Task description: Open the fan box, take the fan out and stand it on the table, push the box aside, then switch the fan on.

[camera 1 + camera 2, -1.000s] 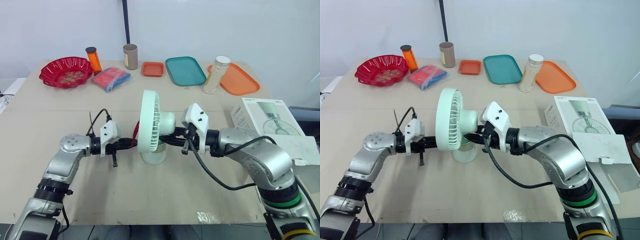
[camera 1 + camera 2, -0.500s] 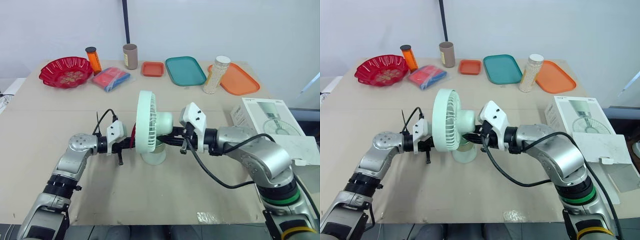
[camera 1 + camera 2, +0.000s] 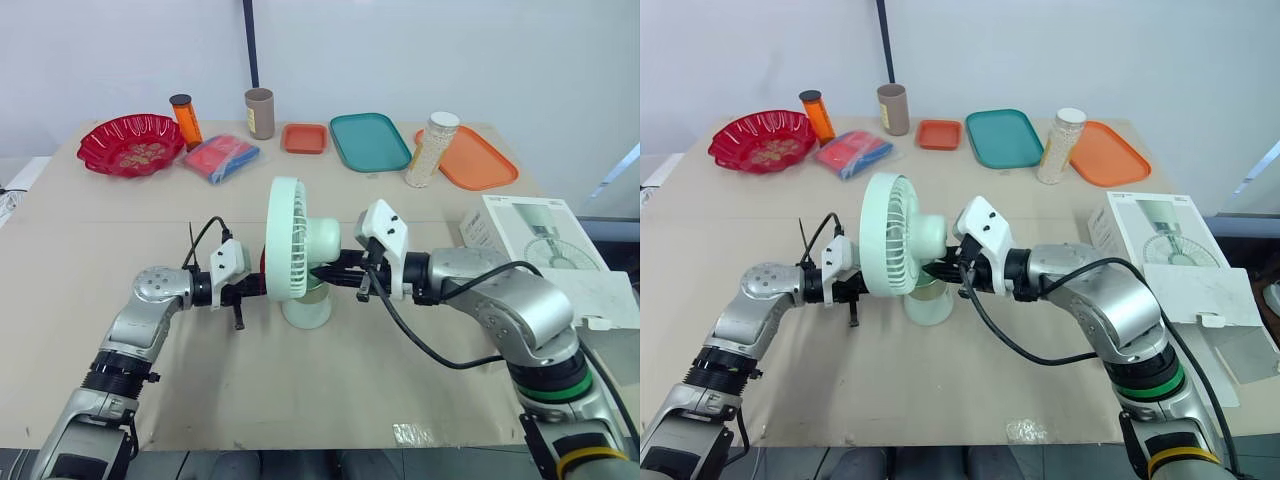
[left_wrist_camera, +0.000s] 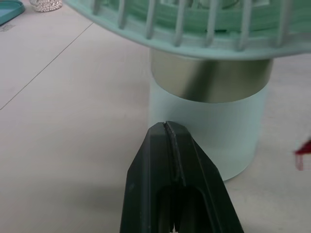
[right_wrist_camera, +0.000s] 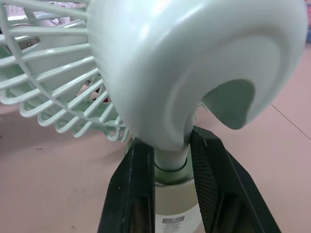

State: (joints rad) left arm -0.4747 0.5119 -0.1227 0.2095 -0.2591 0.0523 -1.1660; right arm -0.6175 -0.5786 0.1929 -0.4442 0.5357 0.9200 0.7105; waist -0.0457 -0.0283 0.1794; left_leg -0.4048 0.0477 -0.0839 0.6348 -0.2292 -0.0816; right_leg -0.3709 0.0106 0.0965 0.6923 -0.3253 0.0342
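Note:
The mint-green fan (image 3: 298,250) stands upright on the table (image 3: 120,240), its grille facing my left arm. My right gripper (image 3: 326,272) is shut on the fan's neck (image 5: 170,158), behind the head, with one black finger (image 5: 138,189) on each side of it. My left gripper (image 3: 262,287) is shut with nothing in it. In the left wrist view its tip (image 4: 167,127) is right against the fan's round base (image 4: 209,121). The white fan box (image 3: 535,235) lies flat at the right edge of the table, its flap open.
Along the back stand a red bowl (image 3: 132,143), an orange bottle (image 3: 186,118), a brown cup (image 3: 261,112), a blue and red packet (image 3: 222,157), a small orange tray (image 3: 305,137), a teal tray (image 3: 370,140), a bead jar (image 3: 432,148) and an orange tray (image 3: 480,160).
My left gripper has moved right, up to the fan's base. The fan's head has shifted a little to the left with my right gripper still on its neck.

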